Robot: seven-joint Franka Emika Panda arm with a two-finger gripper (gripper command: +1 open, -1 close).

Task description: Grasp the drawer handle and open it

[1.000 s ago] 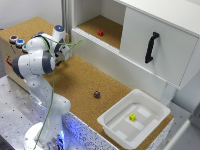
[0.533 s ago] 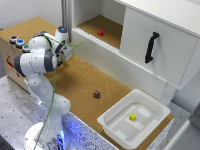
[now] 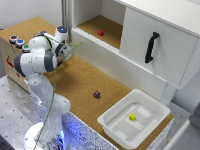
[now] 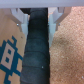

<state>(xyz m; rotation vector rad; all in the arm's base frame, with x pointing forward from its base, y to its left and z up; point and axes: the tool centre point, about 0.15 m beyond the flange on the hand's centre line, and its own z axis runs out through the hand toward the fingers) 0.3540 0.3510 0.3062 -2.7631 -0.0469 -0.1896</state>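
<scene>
The black drawer handle (image 3: 151,47) stands vertical on the white drawer front (image 3: 165,55) at the exterior view's right. My gripper (image 3: 64,51) is far from it, at the exterior view's left, over the cork table beside a cardboard box. In the wrist view its two fingertips (image 4: 23,21) are closed on a dark strip (image 4: 36,55) that runs between the printed cardboard and the cork. The handle is out of the wrist view.
A red cube (image 3: 100,32) lies in the open shelf. A dark cube (image 3: 97,94) lies on the cork table (image 3: 80,80). A white tray (image 3: 113,125) holds a yellow cube (image 3: 132,117). A cardboard box (image 3: 11,55) with coloured buttons stands at the left.
</scene>
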